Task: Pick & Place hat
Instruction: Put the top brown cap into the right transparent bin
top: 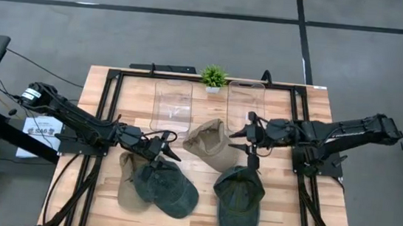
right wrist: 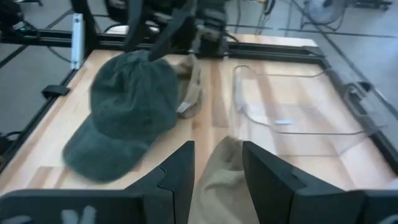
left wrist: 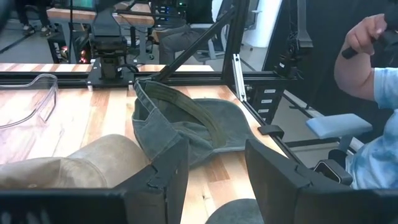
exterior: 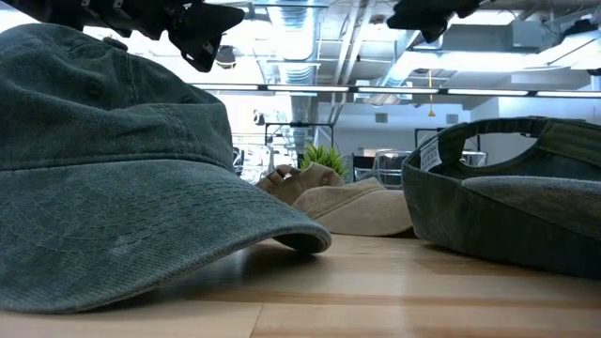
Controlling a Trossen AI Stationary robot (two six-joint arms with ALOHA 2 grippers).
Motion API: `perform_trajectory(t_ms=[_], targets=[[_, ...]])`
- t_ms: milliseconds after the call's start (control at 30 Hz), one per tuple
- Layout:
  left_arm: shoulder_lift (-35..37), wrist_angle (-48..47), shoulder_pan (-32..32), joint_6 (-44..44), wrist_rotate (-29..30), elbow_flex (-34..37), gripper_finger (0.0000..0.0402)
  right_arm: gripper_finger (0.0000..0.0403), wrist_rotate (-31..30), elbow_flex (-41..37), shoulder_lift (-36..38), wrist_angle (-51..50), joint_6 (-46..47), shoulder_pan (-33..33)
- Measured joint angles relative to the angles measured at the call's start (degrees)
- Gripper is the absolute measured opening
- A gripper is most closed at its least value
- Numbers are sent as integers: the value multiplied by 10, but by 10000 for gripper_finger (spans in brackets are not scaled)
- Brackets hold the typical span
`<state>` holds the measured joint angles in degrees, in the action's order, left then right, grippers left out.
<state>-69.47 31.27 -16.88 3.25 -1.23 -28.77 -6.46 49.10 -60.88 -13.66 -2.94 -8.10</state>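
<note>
At the near edge of the worktop (top: 310, 138), the hats crowd each other, and that is the main risk. A dark green hat (top: 168, 188) lies on top of a tan hat (top: 128, 184) near the left front, so a grab there could catch both brims, or drag the lower one toward the edge. Another green hat (top: 239, 197) sits upside down at the right front, apart from the rest; its loose back strap could snag a finger. Further in, a crumpled tan hat (top: 210, 143) rests at the middle, soft enough to fold or slip out of a shallow pinch.

The left gripper (top: 170, 153) hovers just above the stacked pair, fingers (left wrist: 168, 177) apart and empty. The right gripper (top: 250, 131) hangs beside the crumpled tan hat, fingers (right wrist: 180, 171) parted with nothing between them.

Toward the far edge stand two clear bins (top: 172, 103), slippery-looking and light, likely to shift if a hat is dropped carelessly. A small plant (top: 213, 76) sits between them.

The surface is pale wood planks in a black frame. Beyond lies grey floor, and a person's arm (left wrist: 367, 56) shows past the near edge.
</note>
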Motion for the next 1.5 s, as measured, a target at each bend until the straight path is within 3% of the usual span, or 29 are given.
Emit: perform_trajectory(t_ms=[233,833,1067,1500], targets=[[0,0,0,0,2,0,155,124,0,79,-49,-41,-1,50],[0,-8,0,0,17,0,155,124,5,430,-333,-387,-19,129],[0,-8,0,0,17,1,155,124,7,478,-408,-418,-57,131],[0,-27,0,0,17,1,155,124,7,484,-484,-439,-89,131]])
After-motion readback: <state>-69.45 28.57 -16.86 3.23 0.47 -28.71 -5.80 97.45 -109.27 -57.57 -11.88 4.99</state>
